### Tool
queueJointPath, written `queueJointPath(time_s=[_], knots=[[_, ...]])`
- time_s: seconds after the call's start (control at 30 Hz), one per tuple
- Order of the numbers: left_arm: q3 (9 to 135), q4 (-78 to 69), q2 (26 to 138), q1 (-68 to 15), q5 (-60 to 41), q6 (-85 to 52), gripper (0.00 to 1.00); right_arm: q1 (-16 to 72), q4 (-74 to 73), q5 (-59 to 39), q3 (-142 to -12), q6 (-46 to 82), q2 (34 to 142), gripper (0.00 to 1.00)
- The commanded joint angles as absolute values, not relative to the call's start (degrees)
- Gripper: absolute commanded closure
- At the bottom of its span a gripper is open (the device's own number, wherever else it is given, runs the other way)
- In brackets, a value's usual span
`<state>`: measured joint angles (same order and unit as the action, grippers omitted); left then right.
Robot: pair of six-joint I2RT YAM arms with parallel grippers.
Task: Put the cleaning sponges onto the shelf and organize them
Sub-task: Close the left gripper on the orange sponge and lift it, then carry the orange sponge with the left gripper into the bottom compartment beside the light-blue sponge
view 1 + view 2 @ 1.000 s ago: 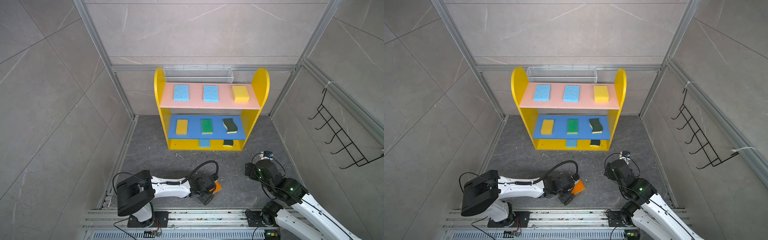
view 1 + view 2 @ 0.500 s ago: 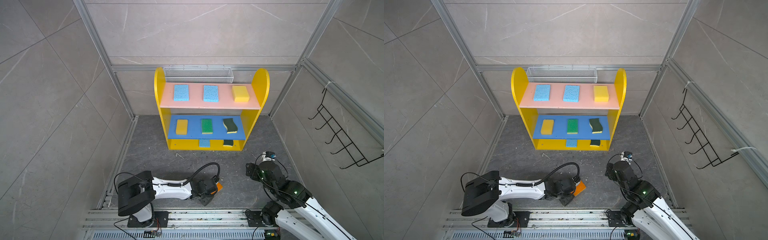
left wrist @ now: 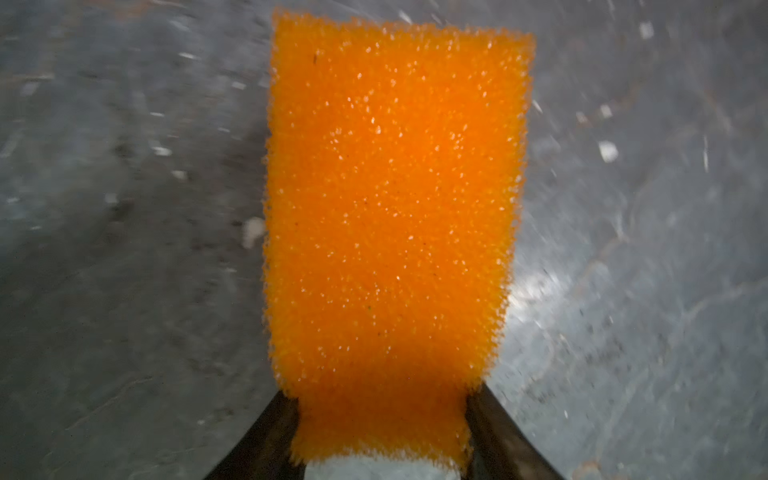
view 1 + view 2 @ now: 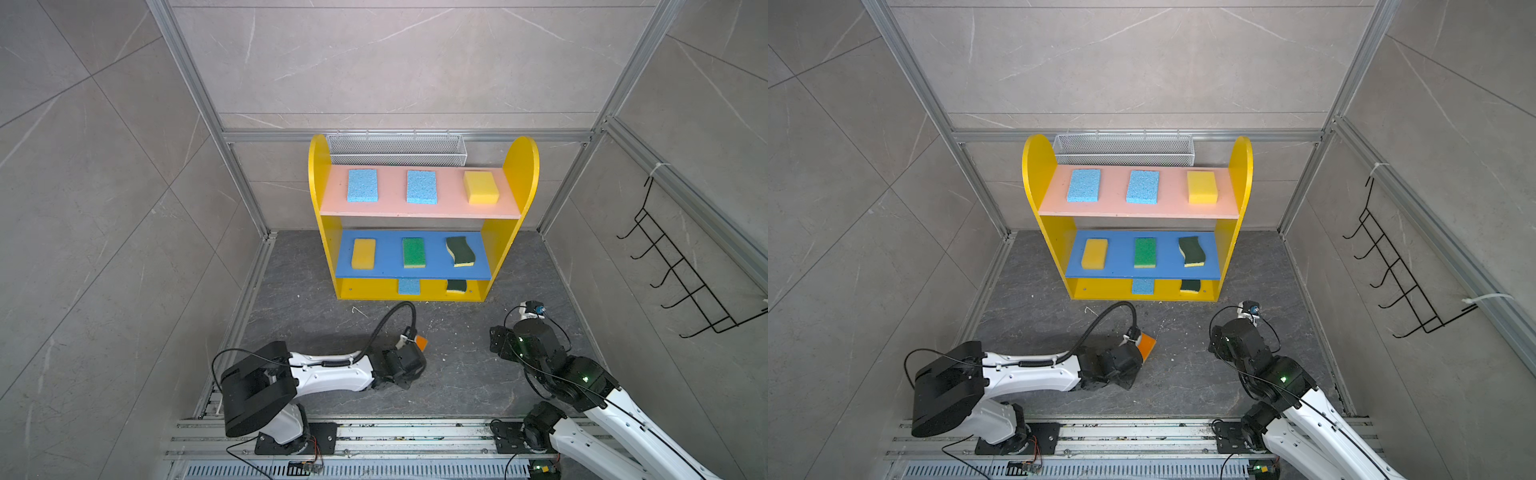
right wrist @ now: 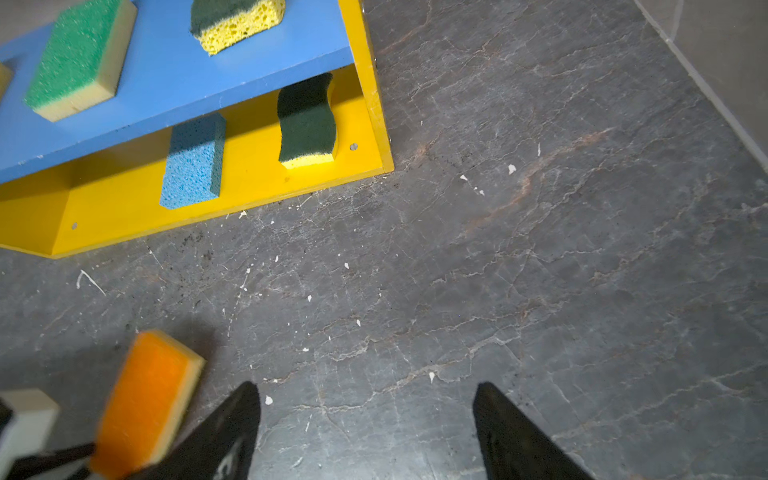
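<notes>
In both top views the orange rectangular foam sponge (image 4: 421, 341) (image 4: 1147, 344) is well in front of the yellow-sided three-tier board shelf (image 4: 520, 174), nearer to it than a second ago, mostly hidden under the left arm.

Left wrist view: the left gripper (image 3: 382, 411) has closed, its fingers (image 3: 266, 436) pinching the sponge's near end, so the last pickup looks done; the floor (image 3: 124, 249) is blurred.

Right wrist view: the right gripper (image 5: 365, 390) stands with fingers apart, empty, before the shelf's base, whose left part is empty.
</notes>
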<state>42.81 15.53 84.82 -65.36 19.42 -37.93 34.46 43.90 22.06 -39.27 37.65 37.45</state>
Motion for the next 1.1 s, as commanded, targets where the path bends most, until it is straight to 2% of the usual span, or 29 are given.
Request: queueJointPath(time_s=[0.0,0.17,0.5,0.77,1.07], knots=[[41.5,14.2,80.4,-60.7,25.5,-44.5,0.47,34.2,43.4,21.8,-42.0,34.2,38.4,0.18],[39.6,11.0,77.4,-53.4,26.2,-42.1,0.46,34.2,42.7,22.0,-43.2,31.7,39.0,0.18],[36.8,1.3,78.4,-43.8,30.5,-38.1,0.46,34.2,41.0,20.3,-44.2,30.7,40.0,0.19],[36.3,-10.9,84.3,-38.8,29.4,-32.5,0.46,34.2,39.4,19.1,-45.4,29.4,42.3,0.19],[43.1,-16.8,94.9,-35.6,28.2,-29.1,0.45,34.2,37.5,18.4,-46.0,28.7,45.8,0.2]])
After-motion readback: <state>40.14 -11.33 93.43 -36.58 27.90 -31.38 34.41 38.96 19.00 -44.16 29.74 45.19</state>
